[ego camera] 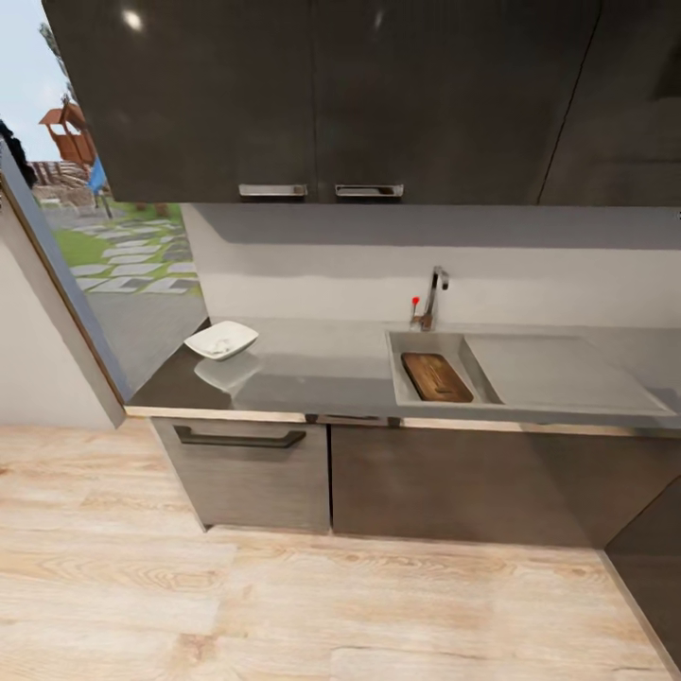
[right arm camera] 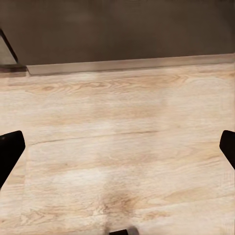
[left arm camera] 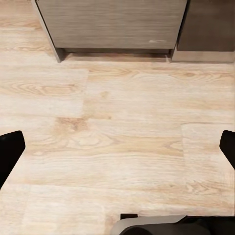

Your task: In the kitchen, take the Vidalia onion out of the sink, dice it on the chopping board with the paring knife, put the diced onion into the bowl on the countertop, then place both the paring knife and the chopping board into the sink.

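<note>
The dark brown chopping board (ego camera: 436, 376) lies tilted inside the steel sink (ego camera: 416, 399), whose chrome tap (ego camera: 433, 295) with a red knob rises at the back. A white square bowl (ego camera: 221, 340) rests on the glossy dark grey countertop (ego camera: 322, 374) at its left end. The diced Vidalia onion is in the bowl, and the paring knife is out of view. My left gripper (left arm camera: 117, 152) is open over the wooden floor, facing the cabinet fronts, with nothing between its black fingertips (left arm camera: 10, 152). My right gripper (right arm camera: 117, 152) is open too, above the floor before a dark cabinet plinth.
Dark wall cabinets (ego camera: 322, 95) hang above the counter. A flat steel drainboard (ego camera: 558, 374) extends right of the basin. Base cabinets with a bar handle (ego camera: 238, 439) stand below. A window (ego camera: 104, 246) borders the counter's left. Light wooden floor (ego camera: 284, 605) spreads in front.
</note>
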